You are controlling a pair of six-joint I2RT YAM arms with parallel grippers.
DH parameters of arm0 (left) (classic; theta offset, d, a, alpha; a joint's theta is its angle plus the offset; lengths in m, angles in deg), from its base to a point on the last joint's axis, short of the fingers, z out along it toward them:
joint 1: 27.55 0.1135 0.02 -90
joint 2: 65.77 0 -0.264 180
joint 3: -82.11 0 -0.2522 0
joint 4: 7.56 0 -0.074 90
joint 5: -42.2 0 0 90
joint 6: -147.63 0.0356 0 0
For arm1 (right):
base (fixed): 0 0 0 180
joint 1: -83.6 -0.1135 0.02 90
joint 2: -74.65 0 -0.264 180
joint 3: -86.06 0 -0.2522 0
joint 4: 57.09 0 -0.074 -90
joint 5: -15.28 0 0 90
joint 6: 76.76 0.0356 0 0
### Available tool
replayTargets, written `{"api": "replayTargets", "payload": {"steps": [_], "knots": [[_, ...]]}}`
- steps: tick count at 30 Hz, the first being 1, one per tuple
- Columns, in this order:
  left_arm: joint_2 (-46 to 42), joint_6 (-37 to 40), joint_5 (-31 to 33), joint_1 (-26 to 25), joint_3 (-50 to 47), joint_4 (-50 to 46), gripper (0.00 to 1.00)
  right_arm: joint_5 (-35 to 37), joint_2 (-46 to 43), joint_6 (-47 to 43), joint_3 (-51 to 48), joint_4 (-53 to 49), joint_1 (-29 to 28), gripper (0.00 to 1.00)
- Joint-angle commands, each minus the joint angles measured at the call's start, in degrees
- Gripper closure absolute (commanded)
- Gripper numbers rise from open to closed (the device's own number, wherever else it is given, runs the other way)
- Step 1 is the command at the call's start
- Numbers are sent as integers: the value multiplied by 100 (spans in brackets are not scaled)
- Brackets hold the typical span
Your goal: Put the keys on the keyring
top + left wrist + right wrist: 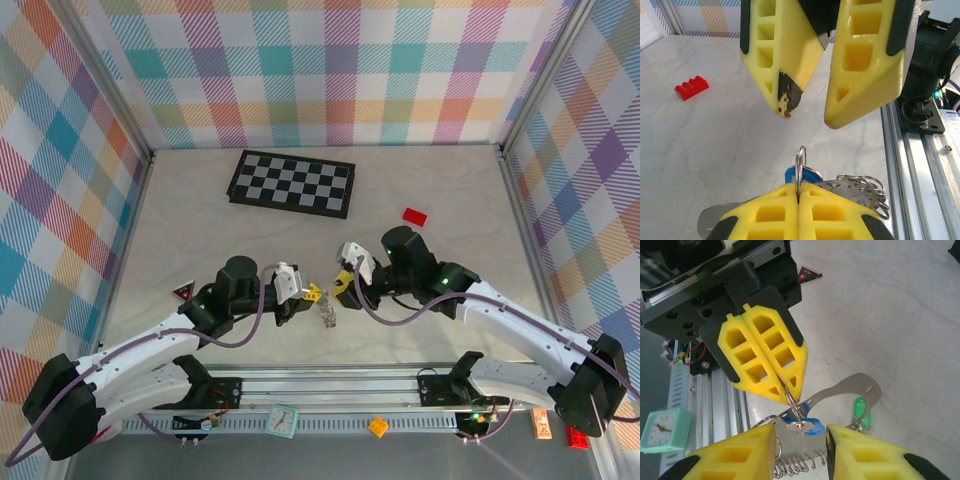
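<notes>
**Workcell Status: Handling Notes and Tool State**

**Left wrist view.** The pale marbled table (725,150) is well below the keyring and keys. The keyring (800,161), a thin metal ring, stands edge-on, clenched between the fully closed fingers of the left gripper (798,197). The blue key (802,175) sits directly behind the keyring. A bunch of wire loops (866,187) lies just right of it. The right gripper (812,114) hangs above the keyring with its jaws apart, grasping nothing. A red brick (691,87) lies well left of the keyring.

**Right wrist view.** The released right fingers stand either side of the blue key, just short of the keyring. No contact is evident. The green key (860,412) and a flat metal tag (852,389) lie just right of the keyring.

**Top view.** Both grippers meet at the keyring. The chequered board (290,183) lies well beyond it.

**Handling.** The keyring is probably light, stiff, springy and slick, so clamp it across its flat. The keys look tiny and light. Take each by its plastic head, leaving its hole free.
</notes>
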Motion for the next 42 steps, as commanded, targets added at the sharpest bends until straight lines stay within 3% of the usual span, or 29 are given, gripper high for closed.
{"api": "replayTargets", "payload": {"steps": [1, 6, 18, 26, 42], "knots": [[-156, -115, -47, -26, -90, 567, 100, -185, -89, 1024, -164, 651, 7, 67], [-136, -154, -46, -24, -122, 681, 100, -234, 98, 1249, -140, 575, 7, 68], [-81, -272, -97, -26, -213, 958, 100, -153, -139, -144, -371, 609, 7, 74], [-28, -299, -152, -25, -217, 1035, 100, -134, 52, -521, -316, 637, 15, 77], [-73, -299, -151, -26, -236, 1044, 100, -392, 209, -701, -189, 598, 6, 100]]}}
